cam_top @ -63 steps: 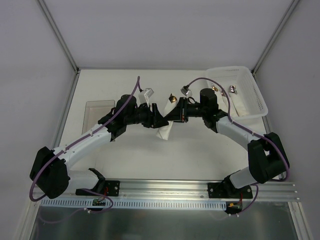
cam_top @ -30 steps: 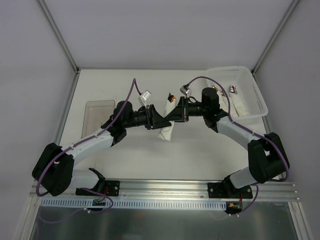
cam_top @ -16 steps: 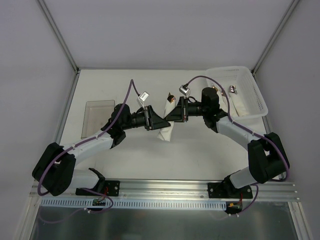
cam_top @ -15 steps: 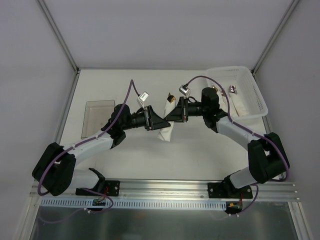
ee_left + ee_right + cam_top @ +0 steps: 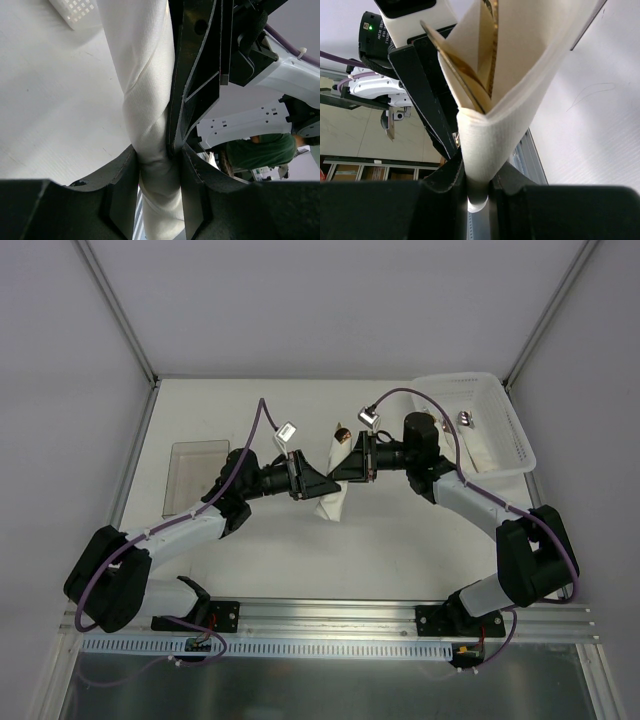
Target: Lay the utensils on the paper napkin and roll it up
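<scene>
– White paper napkin point(image 5: 330, 502): where is it being held, and what is it carrying?

– It is being held up as a twisted roll above the middle of the table point(image 5: 400, 540), between the two arms. The utensils point(image 5: 470, 75) are lying inside it, and their copper-gold heads are sticking out of the open far end. The near end is hanging clear of the table.

– What is the left gripper point(image 5: 160, 170) doing?

– Its jaws are pinching the roll at a narrow waist, and the paper is bulging above and below them.

– And the right gripper point(image 5: 477, 187)?

– It is clamping the same roll from the opposite side, with its jaws drawn narrow on the folded edge. The two grippers are meeting almost tip to tip.

– What is lying farther out?

– A white mesh basket point(image 5: 510, 425) is sitting at the far right corner, holding further cutlery point(image 5: 464, 420). A clear tray point(image 5: 190, 475) is lying on the left, well apart from the roll.
</scene>
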You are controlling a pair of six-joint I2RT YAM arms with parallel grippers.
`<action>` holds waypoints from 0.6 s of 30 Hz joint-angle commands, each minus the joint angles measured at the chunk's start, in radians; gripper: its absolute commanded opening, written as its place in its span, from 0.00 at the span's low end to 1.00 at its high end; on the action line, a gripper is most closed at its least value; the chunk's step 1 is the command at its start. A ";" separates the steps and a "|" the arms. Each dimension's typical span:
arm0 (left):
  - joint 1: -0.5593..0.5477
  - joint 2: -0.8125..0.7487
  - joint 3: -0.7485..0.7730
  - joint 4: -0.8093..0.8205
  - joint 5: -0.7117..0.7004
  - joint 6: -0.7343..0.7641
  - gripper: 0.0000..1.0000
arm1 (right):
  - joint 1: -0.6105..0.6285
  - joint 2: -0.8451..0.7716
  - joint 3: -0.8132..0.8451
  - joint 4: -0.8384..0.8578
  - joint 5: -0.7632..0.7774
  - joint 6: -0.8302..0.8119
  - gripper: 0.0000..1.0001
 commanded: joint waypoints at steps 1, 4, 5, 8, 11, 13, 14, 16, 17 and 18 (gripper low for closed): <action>-0.030 0.003 -0.030 -0.017 0.135 0.016 0.26 | -0.004 -0.037 0.105 0.164 0.042 0.044 0.00; -0.028 0.005 -0.044 0.021 0.141 -0.009 0.25 | -0.004 -0.038 0.100 0.200 0.044 0.067 0.00; -0.030 0.008 -0.050 0.043 0.148 -0.019 0.25 | -0.004 -0.038 0.096 0.211 0.044 0.073 0.00; -0.028 0.023 -0.072 0.136 0.161 -0.073 0.27 | -0.004 -0.032 0.091 0.250 0.041 0.099 0.00; -0.028 0.031 -0.081 0.182 0.177 -0.099 0.32 | -0.002 -0.028 0.093 0.257 0.037 0.110 0.00; -0.028 0.029 -0.081 0.184 0.175 -0.099 0.36 | -0.005 -0.028 0.094 0.259 0.039 0.112 0.00; -0.030 0.029 -0.082 0.182 0.177 -0.099 0.37 | -0.005 -0.026 0.096 0.259 0.039 0.112 0.00; -0.030 0.032 -0.081 0.184 0.183 -0.104 0.39 | -0.005 -0.025 0.099 0.262 0.039 0.113 0.00; -0.030 0.032 -0.085 0.182 0.183 -0.105 0.39 | -0.005 -0.026 0.100 0.265 0.039 0.116 0.00; -0.028 0.031 -0.087 0.182 0.183 -0.105 0.39 | -0.005 -0.025 0.100 0.268 0.037 0.121 0.00</action>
